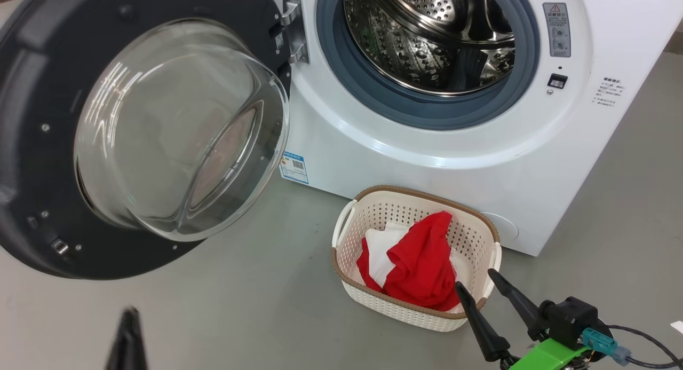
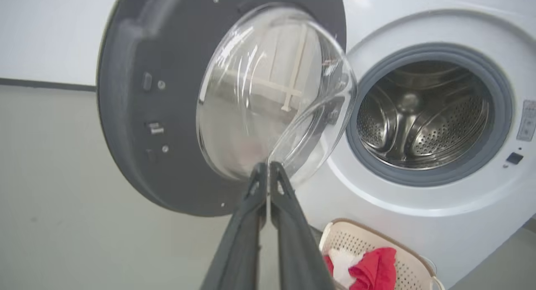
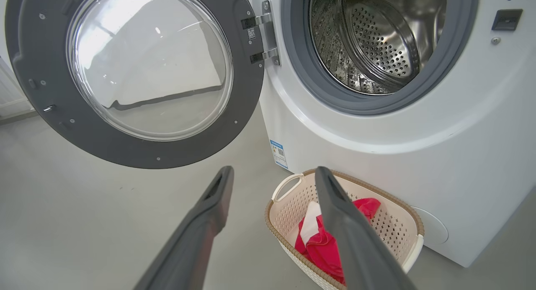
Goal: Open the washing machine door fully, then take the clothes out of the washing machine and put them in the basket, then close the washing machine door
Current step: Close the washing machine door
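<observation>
The left end effector [image 1: 128,332] shows as a dark sliver at the lower left corner of the head view, above the grey floor [image 1: 224,306]. In its wrist view its two fingers [image 2: 247,223] are drawn nearly together, only a thin slit between the tips, with nothing gripped. The tips point at the lower edge of the glass of the door [image 1: 176,130]. I cannot tell whether they touch it.

The door stands swung wide open to the left, its dark inner rim and bulging clear bowl facing the robot. It hangs on a metal hinge [image 1: 293,28] at the left edge of the opening.

Right of the hinge is the white washer [image 1: 427,156], with a grey ring around the opening and the perforated steel drum [image 1: 421,39] in plain sight. A blue sticker [image 1: 294,167] sits at the lower left corner of its front.

The basket [image 1: 395,311] stands on the floor just in front of the washer, below the opening and toward the front's lower right corner. The clothes [image 1: 421,263] lie inside it, a red heap with a white part on its left.

The right end effector [image 1: 475,279] is at the lower right, by the basket's near right corner. Its fingers are spread wide and hold nothing.
</observation>
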